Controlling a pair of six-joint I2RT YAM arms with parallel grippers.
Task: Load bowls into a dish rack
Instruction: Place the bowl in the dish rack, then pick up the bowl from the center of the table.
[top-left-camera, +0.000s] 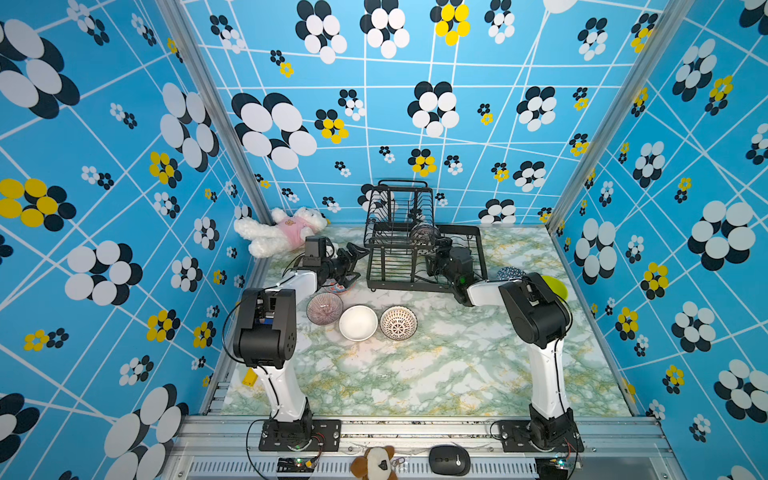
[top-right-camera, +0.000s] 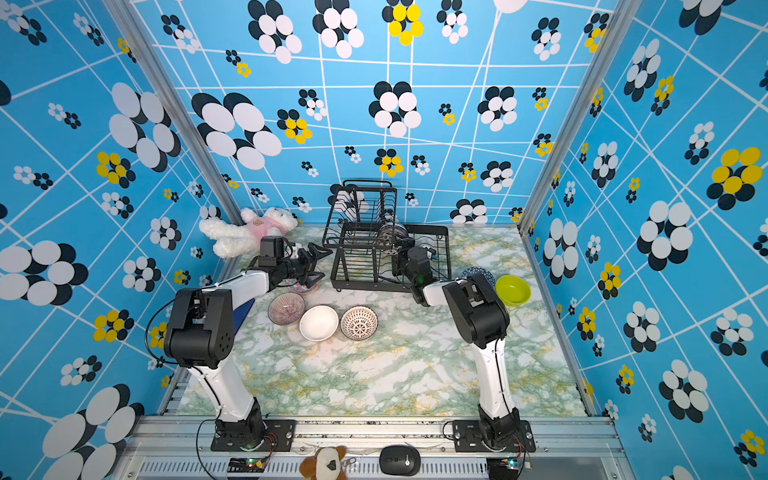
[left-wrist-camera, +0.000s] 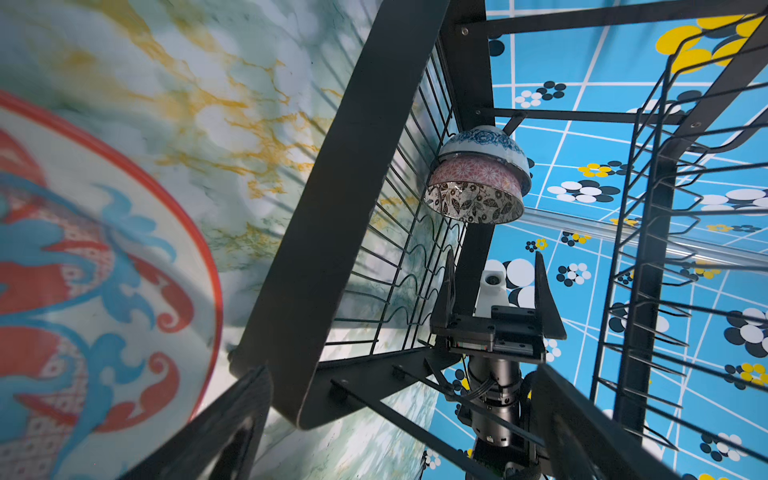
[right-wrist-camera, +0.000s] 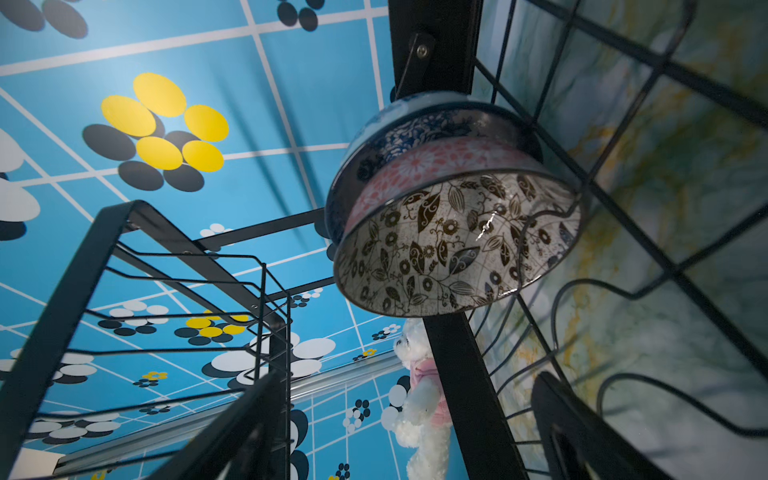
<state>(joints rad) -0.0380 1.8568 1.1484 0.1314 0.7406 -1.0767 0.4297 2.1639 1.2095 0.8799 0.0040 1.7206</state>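
- The black wire dish rack (top-left-camera: 390, 287) stands at the back of the green-veined marble-look table (top-left-camera: 457, 374). In its lower tray a blue-and-white floral bowl (left-wrist-camera: 482, 143) sits on edge with a pink bowl with black leaf-print inside (right-wrist-camera: 453, 245) nested in it.
- The right gripper (left-wrist-camera: 494, 270) is inside the lower tray just short of the nested pair, jaws spread wide and empty.
- The left gripper (top-left-camera: 359, 264) hovers beside the rack's left end, jaws fully apart and holding nothing, just above a red-and-blue floral bowl (left-wrist-camera: 104, 291) on the table.
- In front of the rack, upright in a row: a purplish ribbed bowl (top-left-camera: 324, 308), a plain white bowl (top-left-camera: 358, 323) and a black-and-white patterned bowl (top-left-camera: 398, 323).
- Right of the rack sit a dark blue patterned bowl (top-left-camera: 510, 273) and a lime green bowl (top-right-camera: 513, 289).
- A white plush toy in pink (top-left-camera: 282, 230) lies in the back left corner.
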